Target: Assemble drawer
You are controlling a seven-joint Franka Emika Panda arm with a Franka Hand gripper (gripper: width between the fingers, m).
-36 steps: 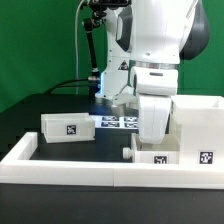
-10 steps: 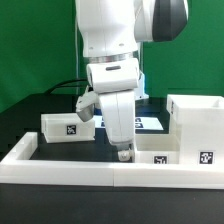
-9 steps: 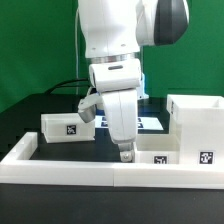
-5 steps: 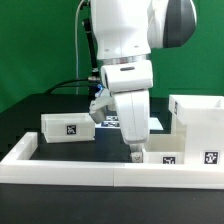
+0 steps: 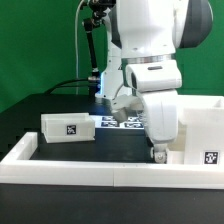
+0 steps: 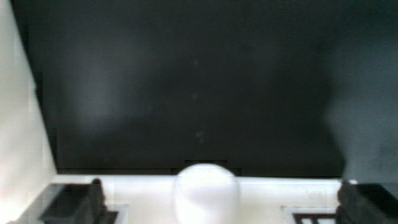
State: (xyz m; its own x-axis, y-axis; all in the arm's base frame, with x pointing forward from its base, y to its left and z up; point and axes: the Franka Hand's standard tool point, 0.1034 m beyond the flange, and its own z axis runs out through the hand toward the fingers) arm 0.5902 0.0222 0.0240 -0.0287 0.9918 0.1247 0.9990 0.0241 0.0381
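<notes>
One small white tray [image 5: 68,128] with a square tag lies on the black table at the exterior view's left. The tall white casing [image 5: 205,122] stands at the right, with a tag low on its front. My gripper [image 5: 158,152] hangs low just left of the casing, over the second small tray [image 5: 176,157], which it mostly hides. In the wrist view my gripper [image 6: 210,198] is open. Its dark fingers [image 6: 71,203] stand wide apart on either side of a rounded white knob [image 6: 205,186] on a white part.
The long low white wall [image 5: 80,170] runs along the front of the table and also shows in the wrist view [image 6: 15,100]. The marker board [image 5: 118,122] lies behind my arm. Black cables hang by the green backdrop.
My arm has moved toward the exterior view's right, from between the two trays to over the second tray beside the casing. The second tray has moved right too; the other parts have not moved.
</notes>
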